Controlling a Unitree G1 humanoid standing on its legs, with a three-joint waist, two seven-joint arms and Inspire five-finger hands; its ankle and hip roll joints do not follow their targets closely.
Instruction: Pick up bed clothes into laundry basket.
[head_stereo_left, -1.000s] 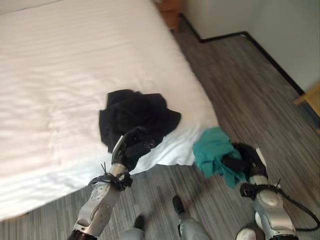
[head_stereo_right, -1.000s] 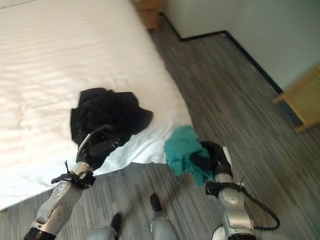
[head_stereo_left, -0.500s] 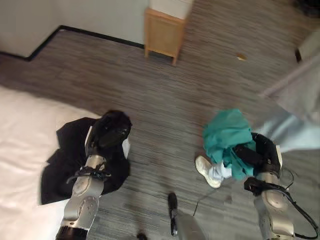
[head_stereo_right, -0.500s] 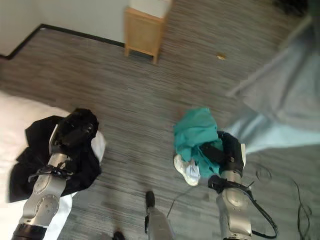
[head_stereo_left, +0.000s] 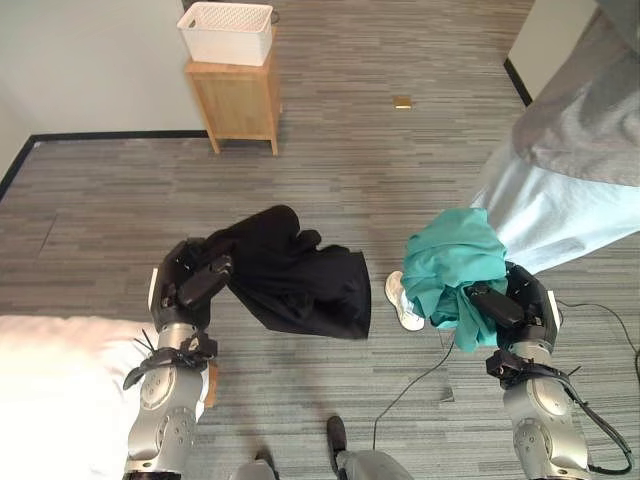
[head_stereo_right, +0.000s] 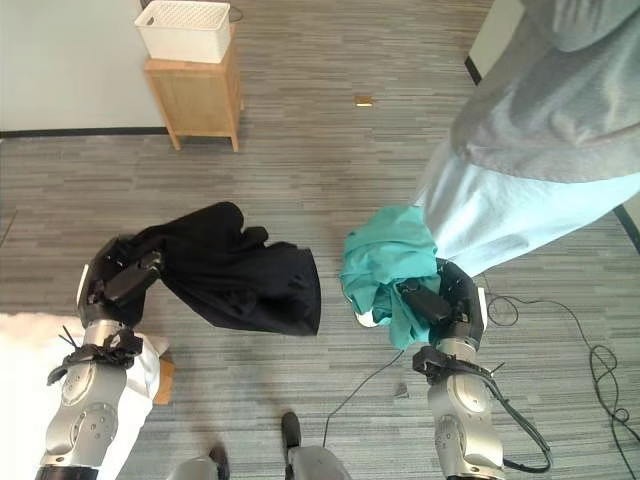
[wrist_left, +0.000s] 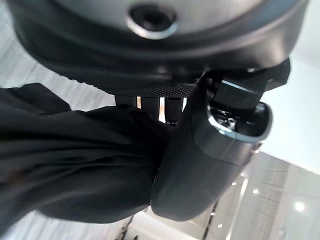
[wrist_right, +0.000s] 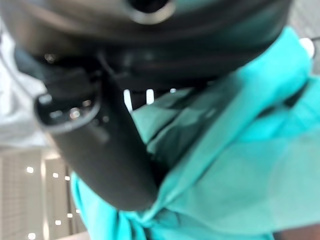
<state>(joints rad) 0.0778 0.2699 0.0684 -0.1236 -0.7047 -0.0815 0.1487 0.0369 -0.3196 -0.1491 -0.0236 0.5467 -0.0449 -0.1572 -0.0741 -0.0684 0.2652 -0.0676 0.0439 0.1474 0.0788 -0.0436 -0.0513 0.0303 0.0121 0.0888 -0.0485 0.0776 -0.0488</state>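
The left hand (head_stereo_left: 190, 283) is clamping the crumpled black cloth garment (head_stereo_left: 300, 282) and the right hand (head_stereo_left: 500, 308) the bunched teal cloth garment (head_stereo_left: 452, 265), both lifted above the floor, probably for carrying to the white perforated plastic laundry basket (head_stereo_left: 226, 30) at 11 o'clock.

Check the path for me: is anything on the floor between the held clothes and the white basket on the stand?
Nothing visible blocks it. The left hand grips the black garment, the right hand the teal garment. Bare floor runs to the white basket on its wooden stand. A person stands at the right.
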